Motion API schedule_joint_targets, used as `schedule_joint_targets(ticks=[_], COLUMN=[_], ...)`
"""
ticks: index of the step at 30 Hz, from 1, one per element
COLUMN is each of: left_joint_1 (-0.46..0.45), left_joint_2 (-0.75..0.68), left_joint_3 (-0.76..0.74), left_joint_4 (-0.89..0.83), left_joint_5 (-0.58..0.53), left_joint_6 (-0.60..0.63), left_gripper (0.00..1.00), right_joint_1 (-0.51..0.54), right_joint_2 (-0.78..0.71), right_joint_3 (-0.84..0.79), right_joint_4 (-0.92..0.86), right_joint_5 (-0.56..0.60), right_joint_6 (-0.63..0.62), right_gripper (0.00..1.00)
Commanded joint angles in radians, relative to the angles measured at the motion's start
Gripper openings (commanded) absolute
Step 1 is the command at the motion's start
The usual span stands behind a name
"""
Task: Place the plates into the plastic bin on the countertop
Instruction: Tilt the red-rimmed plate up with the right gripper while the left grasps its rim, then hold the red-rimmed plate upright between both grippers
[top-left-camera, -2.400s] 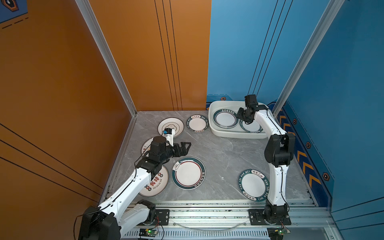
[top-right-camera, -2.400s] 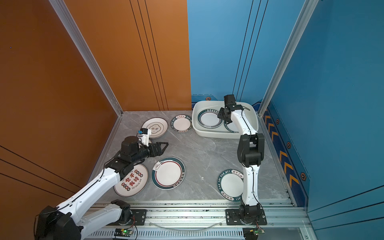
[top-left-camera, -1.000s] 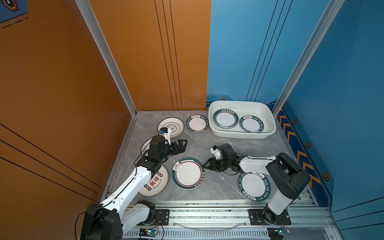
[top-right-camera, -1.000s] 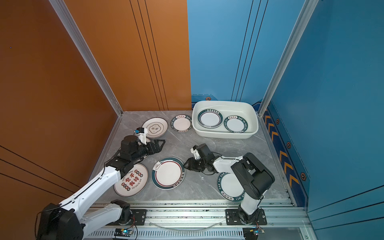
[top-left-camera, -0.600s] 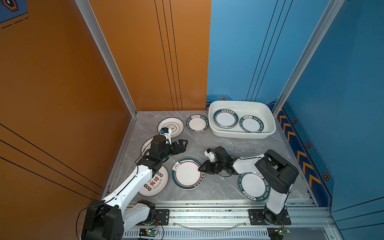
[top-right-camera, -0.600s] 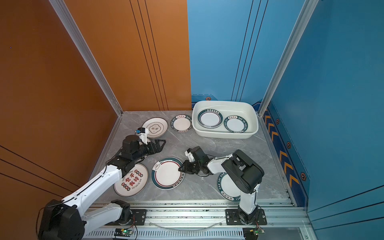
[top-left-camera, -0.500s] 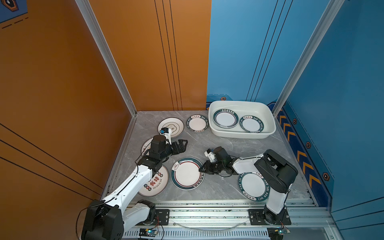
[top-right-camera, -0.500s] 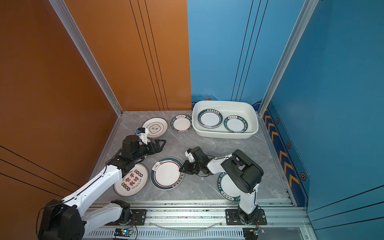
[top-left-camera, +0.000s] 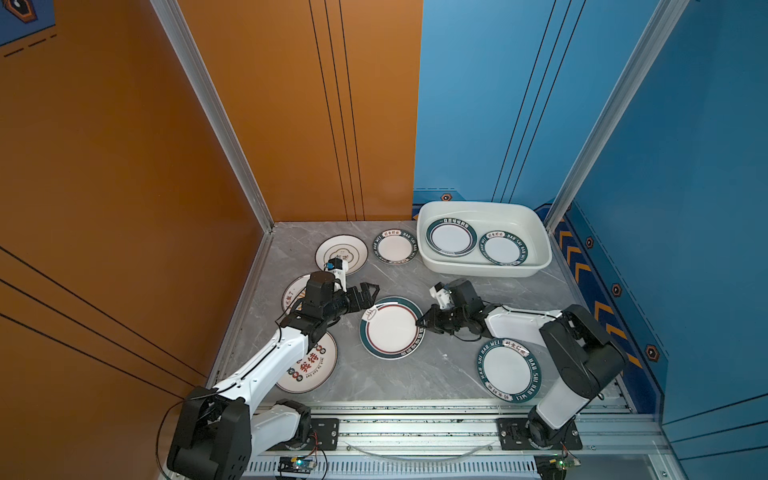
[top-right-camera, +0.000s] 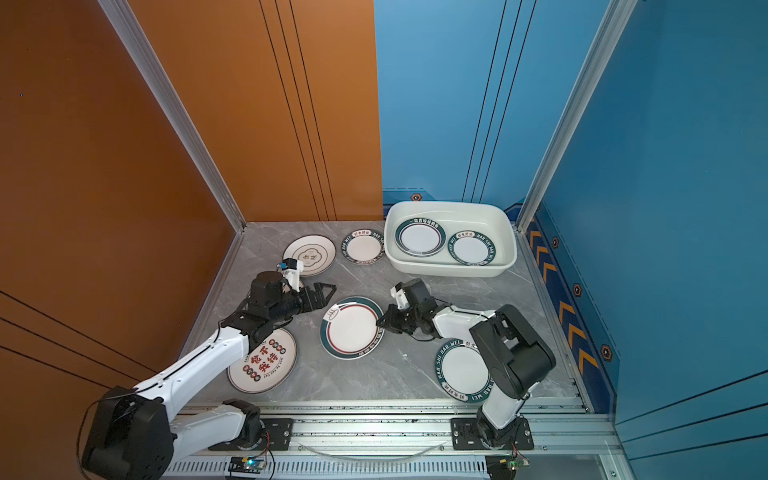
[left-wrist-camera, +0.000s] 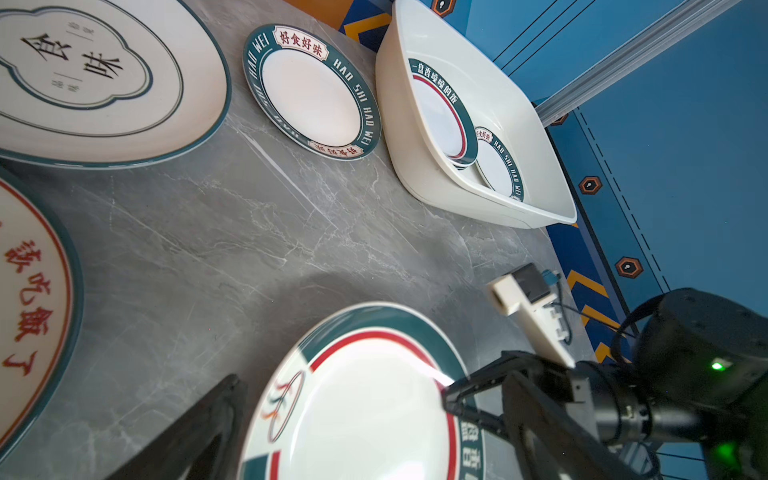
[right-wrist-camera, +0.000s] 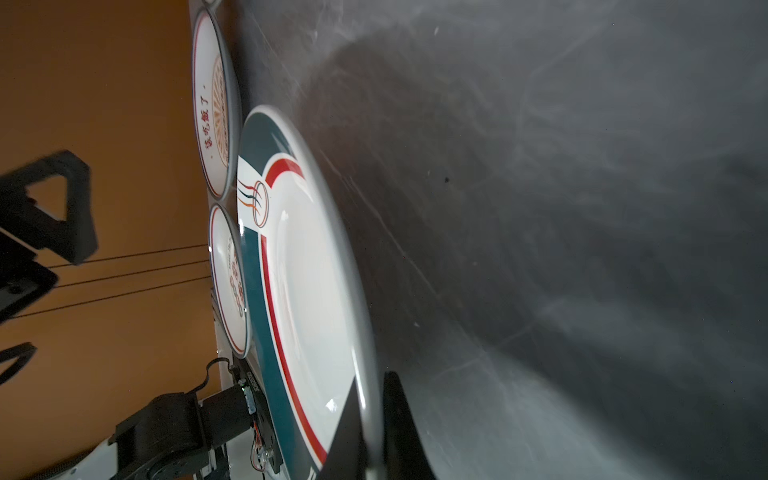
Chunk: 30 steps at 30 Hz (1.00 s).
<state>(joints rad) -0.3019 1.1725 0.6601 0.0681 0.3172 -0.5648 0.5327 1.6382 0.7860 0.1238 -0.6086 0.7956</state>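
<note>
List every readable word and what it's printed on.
"HAO SHI HAO WEI", "好食好味": green rim of the small plate beside the plastic bin.
"HAO SHI HAO WEI": smaller plate in the bin, and the front plate.
"一盘香喷喷的饭": larger plate in the bin.
"食味": quatrefoil plate.
"该吃饭了": sunburst plate.
Too small or blurred: lettering on the red-lined plate and the cream plate.
</note>
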Motion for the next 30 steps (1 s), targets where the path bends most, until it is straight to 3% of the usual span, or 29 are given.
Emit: schedule_joint_targets(ticks=[1, 6, 11, 17, 25, 30], left_joint_1=[-0.008, -0.013, -0.046, -0.076, -0.094, -0.097], left_joint_2=[0.028, 0.08, 0.114, 0.162, 0.205, 0.224], left_joint_3=[-0.01, -0.01, -0.012, -0.024, -0.03, -0.024], left_joint_4=[0.05, 0.105, 0.186, 0.274, 0.34, 0.394], left_joint_5=[0.062, 0.142, 0.225, 0.299, 0.335, 0.373], left_joint_6=[0.019, -0.002, -0.021, -0.066, -0.102, -0.129], left_gripper=[0.98, 1.0, 0.93, 0.77, 0.64, 0.44], right_joint_1=[-0.044, -0.119, -0.171, -0.193, -0.198, -0.187], right_joint_2=[-0.1, -0.194, -0.245, -0.262, -0.237, -0.212], right_joint_3=[0.004, 0.023, 0.038, 0.029, 0.025, 0.032], right_joint_4=[-0.094, -0.168, -0.174, -0.075, 0.075, 0.083], right_joint_5=[-0.018, -0.043, -0.07, -0.113, -0.167, -0.172], right_joint_6=[-0.062, -0.095, -0.087, -0.016, 0.085, 0.087], right_gripper=[0.0, 0.0, 0.0, 0.0, 0.0, 0.0])
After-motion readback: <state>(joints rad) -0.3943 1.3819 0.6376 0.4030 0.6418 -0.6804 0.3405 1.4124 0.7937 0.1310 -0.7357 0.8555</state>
